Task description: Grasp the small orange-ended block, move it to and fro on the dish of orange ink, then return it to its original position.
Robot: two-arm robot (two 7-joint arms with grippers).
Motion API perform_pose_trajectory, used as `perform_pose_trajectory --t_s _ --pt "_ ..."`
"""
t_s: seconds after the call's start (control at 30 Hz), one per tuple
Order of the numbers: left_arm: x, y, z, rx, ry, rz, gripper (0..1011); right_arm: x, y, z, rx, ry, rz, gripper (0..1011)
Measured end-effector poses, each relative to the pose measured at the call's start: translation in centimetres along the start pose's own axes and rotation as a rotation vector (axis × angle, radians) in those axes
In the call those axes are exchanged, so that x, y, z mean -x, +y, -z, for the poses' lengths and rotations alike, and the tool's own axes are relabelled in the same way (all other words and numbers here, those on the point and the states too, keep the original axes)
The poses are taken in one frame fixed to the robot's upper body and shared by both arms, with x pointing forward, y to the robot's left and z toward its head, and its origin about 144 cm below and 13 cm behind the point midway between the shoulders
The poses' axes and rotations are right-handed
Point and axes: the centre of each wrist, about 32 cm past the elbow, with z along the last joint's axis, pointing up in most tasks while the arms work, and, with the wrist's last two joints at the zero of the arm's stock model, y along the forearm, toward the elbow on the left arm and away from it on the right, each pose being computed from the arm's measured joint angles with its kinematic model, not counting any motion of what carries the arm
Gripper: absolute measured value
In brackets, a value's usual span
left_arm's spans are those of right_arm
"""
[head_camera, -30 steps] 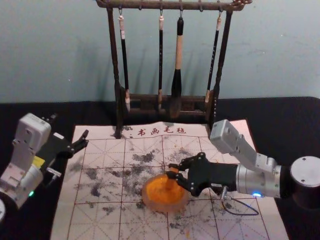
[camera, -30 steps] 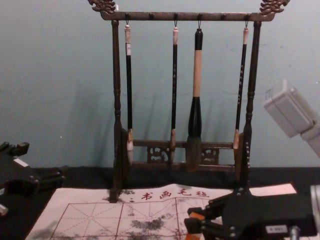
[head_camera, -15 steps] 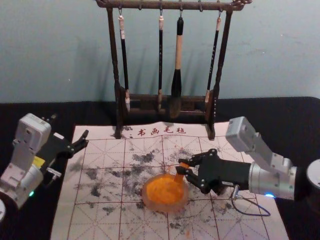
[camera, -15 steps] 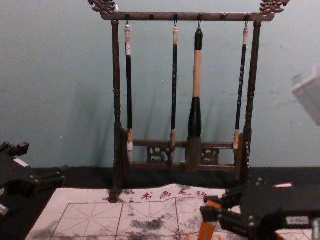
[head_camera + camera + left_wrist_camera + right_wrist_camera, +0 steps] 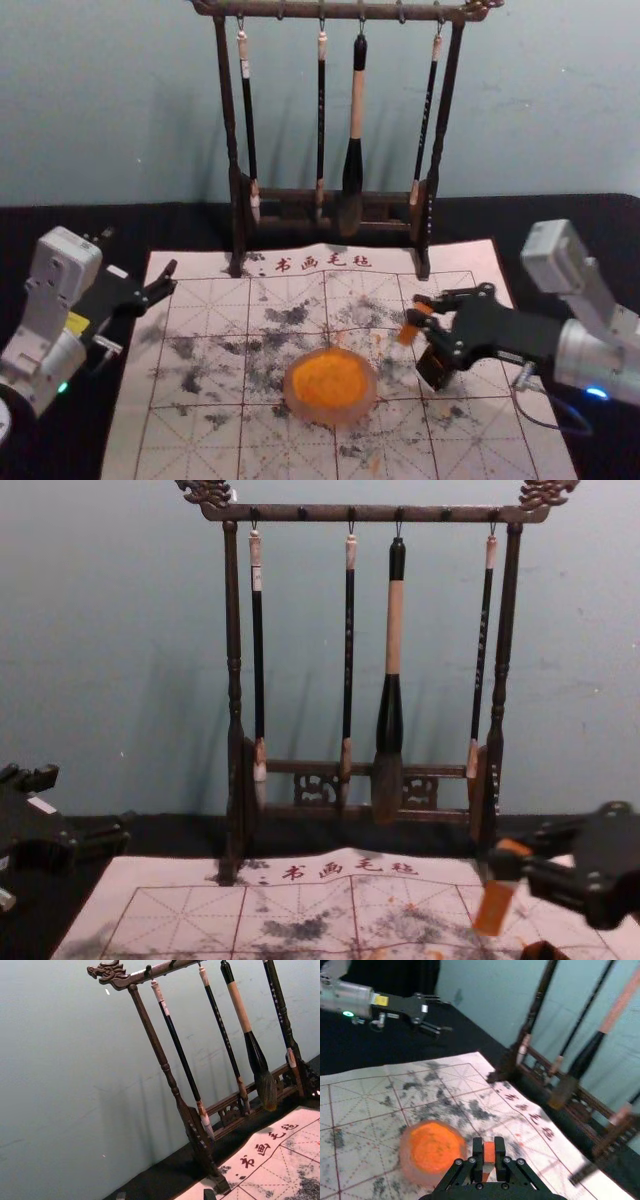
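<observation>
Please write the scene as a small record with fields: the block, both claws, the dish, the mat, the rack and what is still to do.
block: orange, tilted, right of the dish, not touching it
right claw: closed on the block
left claw: open, parked at the mat's left side
dish: on the mat, holding orange ink
mat: pale, red grid, dark stains
rack: behind the dish, four brushes hanging
still to do: block not yet put down
</observation>
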Motion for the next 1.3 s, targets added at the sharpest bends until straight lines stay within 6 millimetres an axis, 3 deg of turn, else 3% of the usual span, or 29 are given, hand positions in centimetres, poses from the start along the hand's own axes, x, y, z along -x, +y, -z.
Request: perform_pose_trajectory --t_s 0.27,0.47,1.3 --pt "0.0 0.0 0.0 0.0 0.0 0.0 1001 0.3 -3.4 0.2 0.017 0.007 0.085 110" --pt "0.0 0.0 0.0 0.0 0.0 0.0 1001 0.6 -4.3 0.3 0.028 0.009 0.102 110" --pt "0.0 0.0 0.0 0.0 0.0 0.0 1002 0.9 -3.3 1.6 0.052 0.052 0.069 110"
